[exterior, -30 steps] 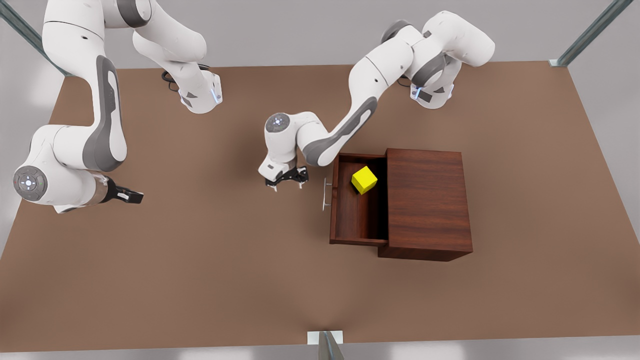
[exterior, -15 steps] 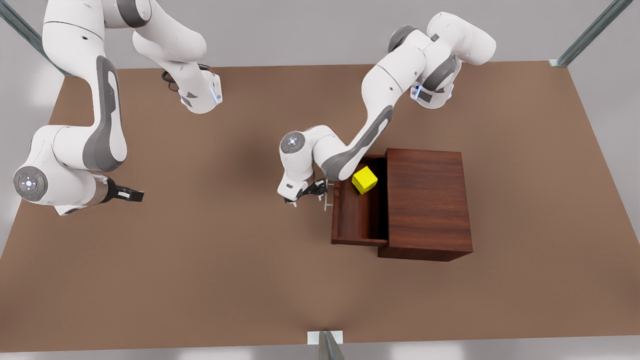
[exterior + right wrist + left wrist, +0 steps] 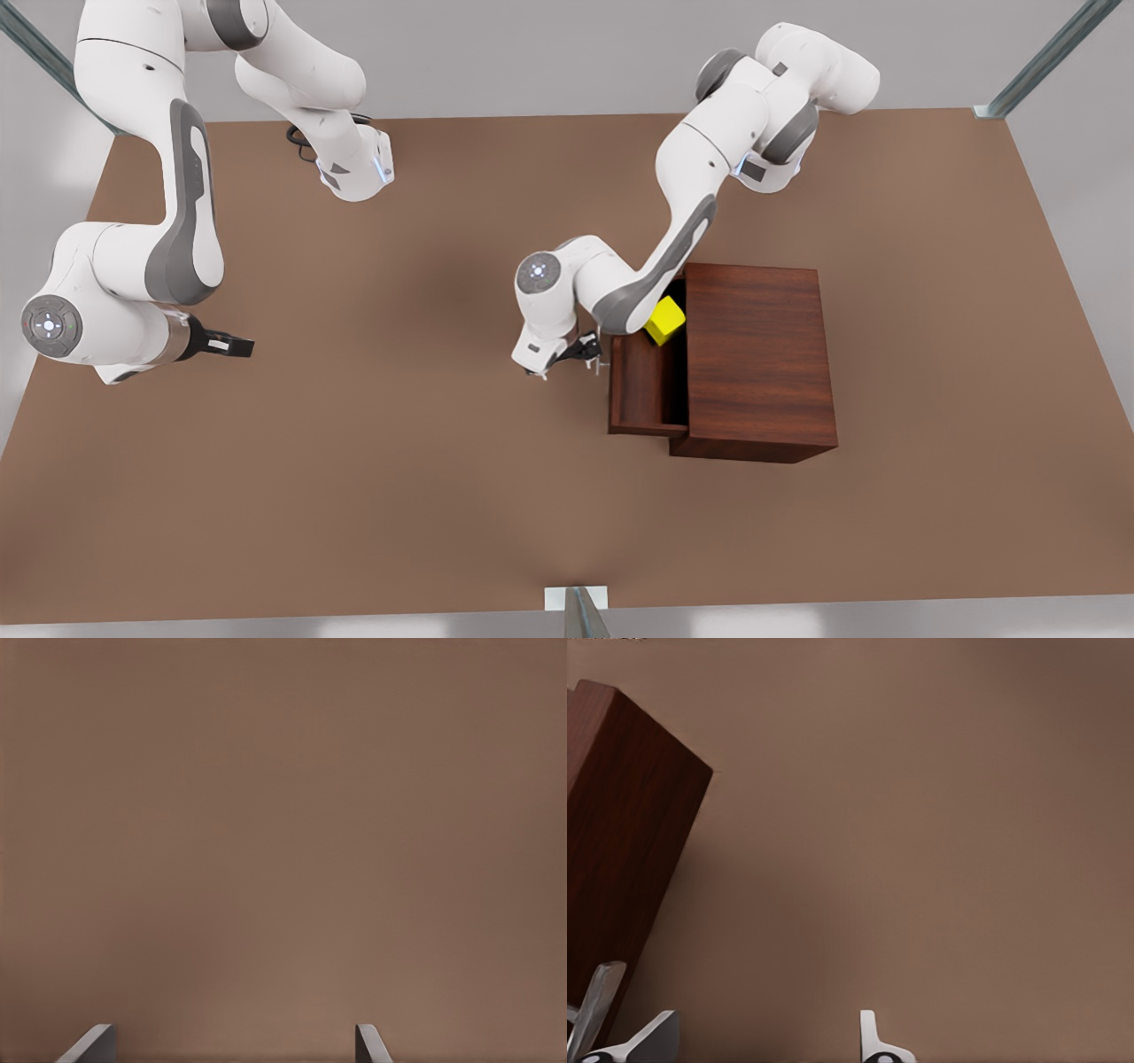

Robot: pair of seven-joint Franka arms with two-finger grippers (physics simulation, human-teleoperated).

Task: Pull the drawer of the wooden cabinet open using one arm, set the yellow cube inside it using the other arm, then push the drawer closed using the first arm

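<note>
The wooden cabinet [image 3: 757, 354] stands right of centre in the front view. Its drawer [image 3: 640, 385] sticks out part way toward the front view's left. The yellow cube [image 3: 665, 319] lies inside the drawer at its far end, half hidden by the arm. My left gripper [image 3: 571, 353] is open and sits against the drawer's silver handle [image 3: 605, 361]. In the left wrist view the left gripper [image 3: 762, 1038] has the handle [image 3: 594, 1001] and the drawer front [image 3: 620, 859] just beside one finger. My right gripper [image 3: 232, 344] [image 3: 232, 1043] waits open over bare table at the front view's left.
The brown table [image 3: 399, 487] stretches wide around the cabinet. Both arm bases [image 3: 354, 173] stand along the far edge. A small metal post [image 3: 576, 607] rises at the near edge.
The left gripper has moved toward the cabinet and reached the handle. The drawer has slid partly in, carrying the cube with it. The right arm has stayed still.
</note>
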